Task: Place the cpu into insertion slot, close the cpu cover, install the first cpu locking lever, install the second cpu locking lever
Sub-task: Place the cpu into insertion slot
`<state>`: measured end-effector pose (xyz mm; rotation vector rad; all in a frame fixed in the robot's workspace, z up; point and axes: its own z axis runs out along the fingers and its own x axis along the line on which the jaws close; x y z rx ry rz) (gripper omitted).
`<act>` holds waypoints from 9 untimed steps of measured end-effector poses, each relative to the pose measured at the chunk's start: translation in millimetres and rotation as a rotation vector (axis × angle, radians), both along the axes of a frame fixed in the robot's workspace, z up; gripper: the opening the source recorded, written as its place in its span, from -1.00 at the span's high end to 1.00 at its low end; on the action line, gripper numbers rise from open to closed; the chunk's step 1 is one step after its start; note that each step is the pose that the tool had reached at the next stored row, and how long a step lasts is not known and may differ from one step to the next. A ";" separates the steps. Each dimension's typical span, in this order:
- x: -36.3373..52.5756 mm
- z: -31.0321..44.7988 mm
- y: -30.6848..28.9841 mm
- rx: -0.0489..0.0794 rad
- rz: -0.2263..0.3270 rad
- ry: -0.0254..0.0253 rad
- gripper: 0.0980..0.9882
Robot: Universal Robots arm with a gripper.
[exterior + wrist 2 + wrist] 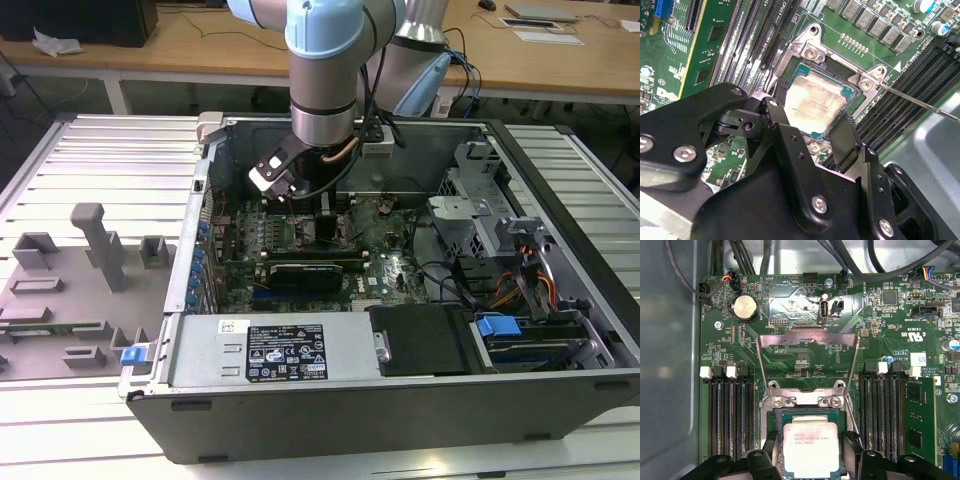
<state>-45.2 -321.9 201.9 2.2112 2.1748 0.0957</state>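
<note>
Straddling the chip (811, 442) with the open claw (807, 122), low inside the open computer case (400, 400). Resting flat in the socket (812, 67) on the green board (790, 305), between the long black memory slots (730, 415). Left uncovered, with the metal cover (807, 337) swung back off the socket.

Fine print is being carried by the cpu (811, 447), the motherboard (875, 320) and a white label (290, 352) at the case's near edge.
</note>
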 end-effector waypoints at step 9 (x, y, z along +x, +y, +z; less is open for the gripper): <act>0.0 0.3 0.0 0.000 0.000 0.0000 -0.13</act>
